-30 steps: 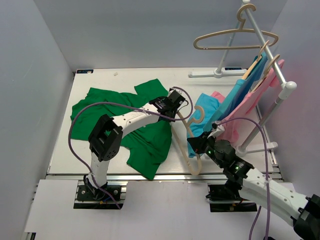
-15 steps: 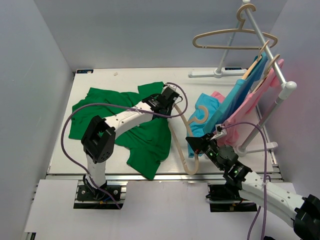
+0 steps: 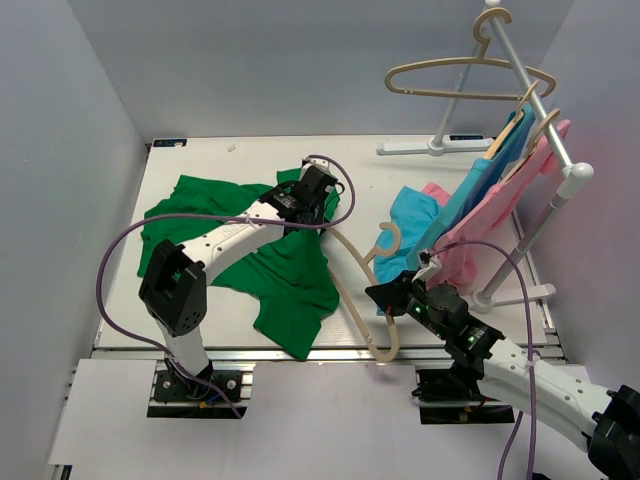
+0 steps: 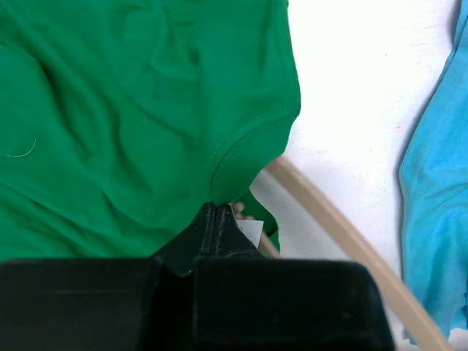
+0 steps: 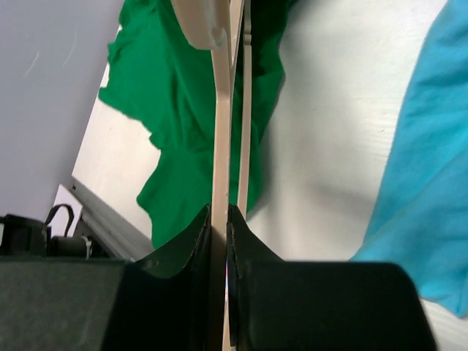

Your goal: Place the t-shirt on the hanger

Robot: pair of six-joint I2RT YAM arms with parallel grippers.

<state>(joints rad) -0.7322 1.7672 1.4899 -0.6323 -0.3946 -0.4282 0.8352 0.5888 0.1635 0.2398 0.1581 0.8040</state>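
The green t-shirt (image 3: 295, 275) lies crumpled on the left half of the table. My left gripper (image 3: 320, 208) is shut on its hemmed edge near a white label, seen in the left wrist view (image 4: 218, 208) with the t-shirt (image 4: 131, 110) spread beyond it. The beige hanger (image 3: 350, 275) lies tilted beside the shirt's right edge, one arm reaching under the cloth. My right gripper (image 3: 376, 292) is shut on the hanger's bar, seen in the right wrist view (image 5: 219, 213) with the hanger (image 5: 219, 131) running up toward the t-shirt (image 5: 175, 95).
A white rack (image 3: 545, 130) stands at the right, holding a light blue garment (image 3: 470, 195) and a pink garment (image 3: 500, 225) on hangers. Another beige hanger (image 3: 470, 78) hangs from its top. Grey walls close the left, back and right sides.
My left gripper has moved left and back, pulling the shirt's edge with it. My right gripper has shifted slightly left with the hanger, whose hook has swung left.
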